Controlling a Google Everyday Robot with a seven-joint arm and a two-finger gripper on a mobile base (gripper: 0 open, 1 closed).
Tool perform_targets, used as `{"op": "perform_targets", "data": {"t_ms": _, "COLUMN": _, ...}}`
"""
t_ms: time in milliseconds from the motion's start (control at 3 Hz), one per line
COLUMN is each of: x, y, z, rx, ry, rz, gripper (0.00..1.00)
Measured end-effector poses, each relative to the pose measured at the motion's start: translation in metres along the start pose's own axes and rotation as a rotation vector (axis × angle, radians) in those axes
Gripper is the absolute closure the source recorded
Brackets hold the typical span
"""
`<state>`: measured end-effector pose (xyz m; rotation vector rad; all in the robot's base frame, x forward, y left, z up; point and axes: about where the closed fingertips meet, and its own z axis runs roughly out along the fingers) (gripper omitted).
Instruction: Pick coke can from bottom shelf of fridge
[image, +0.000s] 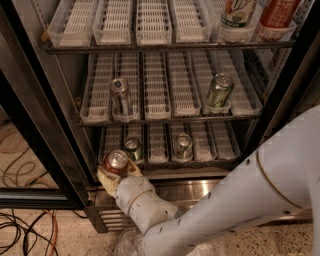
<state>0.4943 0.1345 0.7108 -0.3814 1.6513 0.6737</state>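
We see the coke can (116, 161) at the front left corner of the bottom shelf (220, 142), its silver top tilted slightly towards us. It sits just at or past the shelf's front edge; we cannot tell whether it rests on the tray. The gripper (117, 170) has it pinched, with pale yellowish fingers (106, 179) pressed against the can's lower sides, one on the left and one on the right.

Just behind the coke can, in the next lane to the right, stands a green can (133, 148). A second green can (182, 145) stands further right on the same shelf, well apart from the gripper.

The white arm (225, 210) runs from the gripper down and right across the ribbed base (200, 191) of the fridge (50, 115), and its bulk fills the lower right of the view.

On the middle shelf (157, 95) a striped silver can (121, 95) stands left, and a third green can (219, 90) stands right. On the top shelf (155, 20), at the far right, we see the lower parts of two bottles (237, 12).

Left of the fridge, cables (20, 232) lie on the floor (280, 240).
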Motion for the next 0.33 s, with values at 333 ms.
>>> {"op": "perform_targets", "data": {"t_ms": 333, "x": -0.0012, "y": 0.0015, "z": -0.0018, "rx": -0.003, "ry": -0.001, "rz": -0.001, "gripper": 1.00}}
